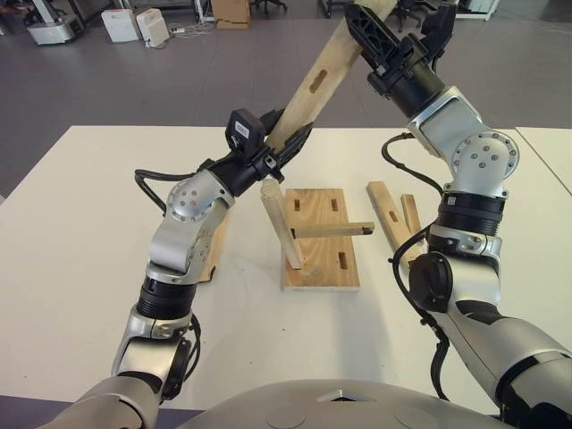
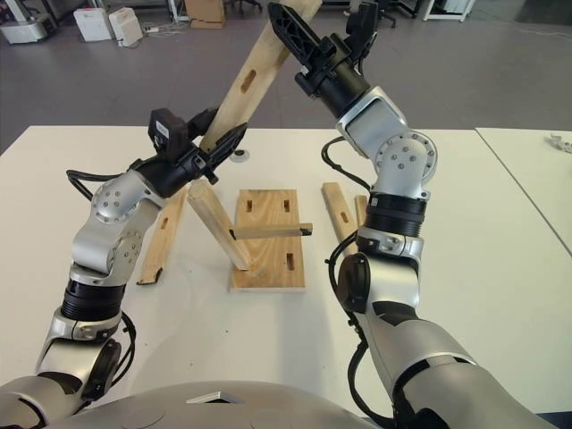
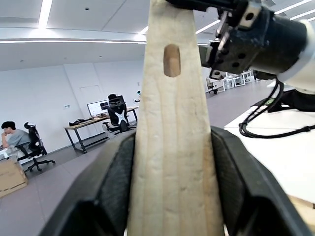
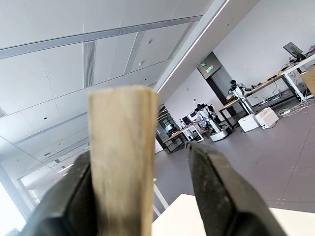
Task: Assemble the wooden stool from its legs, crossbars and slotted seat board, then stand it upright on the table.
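The white table (image 1: pixel 89 206) carries the slotted seat board (image 1: pixel 317 268), lying flat near its middle. Just right of the board, 2 wooden pieces lie side by side: a broad leg (image 1: pixel 387 217) and a thinner bar (image 1: pixel 411 213). Left of the board lies 1 more wooden piece (image 2: pixel 159 241), partly hidden.

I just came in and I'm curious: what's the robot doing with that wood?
It's building a stool. The left gripper is shut on a long leg held tilted in the air, and the right gripper is open around its top end. On the table, the board has another leg in it, with a crossbar sticking out.
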